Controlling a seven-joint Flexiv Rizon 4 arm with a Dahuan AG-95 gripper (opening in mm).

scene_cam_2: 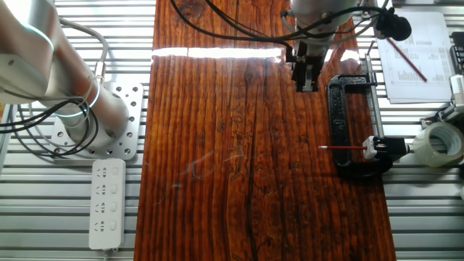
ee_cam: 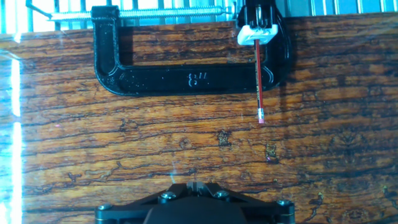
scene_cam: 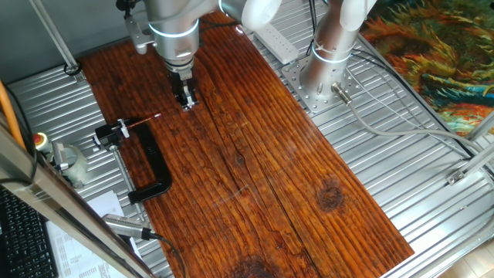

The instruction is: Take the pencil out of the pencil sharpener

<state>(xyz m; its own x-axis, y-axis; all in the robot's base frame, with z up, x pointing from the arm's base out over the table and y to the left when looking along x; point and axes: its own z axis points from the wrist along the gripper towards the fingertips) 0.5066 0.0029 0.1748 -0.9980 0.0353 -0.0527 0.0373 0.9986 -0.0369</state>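
Note:
The pencil is a thin dark-red stick with a pale tip. Its far end sits in the small pencil sharpener, which rests at the jaw of a large black C-clamp. The pencil lies flat over the wooden board and crosses the clamp bar. It also shows in one fixed view and the other fixed view, beside the sharpener. My gripper is shut and empty. It hangs above the board, well clear of the pencil tip and the clamp.
The wooden board lies on a ribbed metal table. The arm's base and a white power strip stand off the board. Papers and a white roll lie beyond the clamp.

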